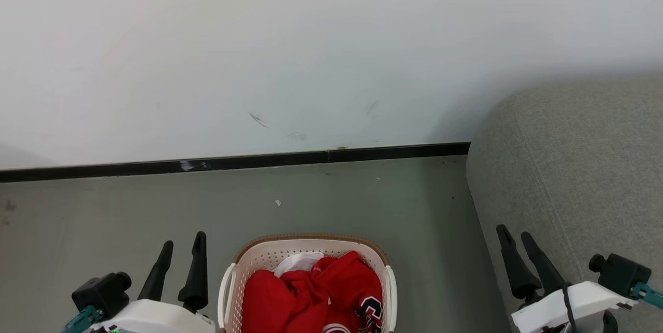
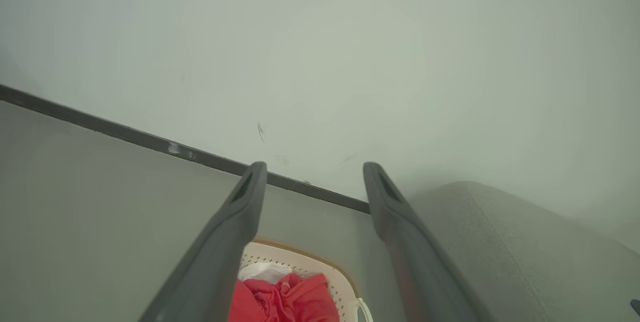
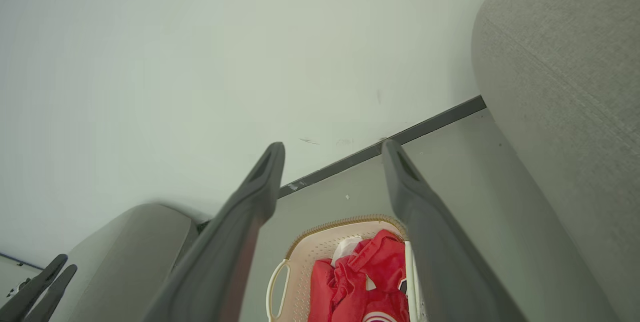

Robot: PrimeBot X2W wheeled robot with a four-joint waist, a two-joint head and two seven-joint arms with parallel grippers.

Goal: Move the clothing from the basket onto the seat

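Clothing is not in contact with either arm. Left gripper: jaws parted, nothing between them, held over the floor just left of the basket. Right gripper: jaws parted, nothing between them, showing against the near left edge of the seat.

The basket stands on the floor between the two grippers, on the near side. The garments are heaped inside it, about level with the rim. A white piece lies at the far side of the heap and a navy-and-white logo at the near right. The seat stands to the right, apart from the basket.

Assessment: the load is judged light, limp and not fragile. It will sag and trail when lifted and may drag neighbouring pieces with it. The cloth looks matte and is unlikely to slip once pinched.

Recommended hold: a raised fold at the top centre of the red heap, taken from above with a deep bite, away from the perforated walls and handles. Lift until the hanging tail passes the rim before carrying it right.
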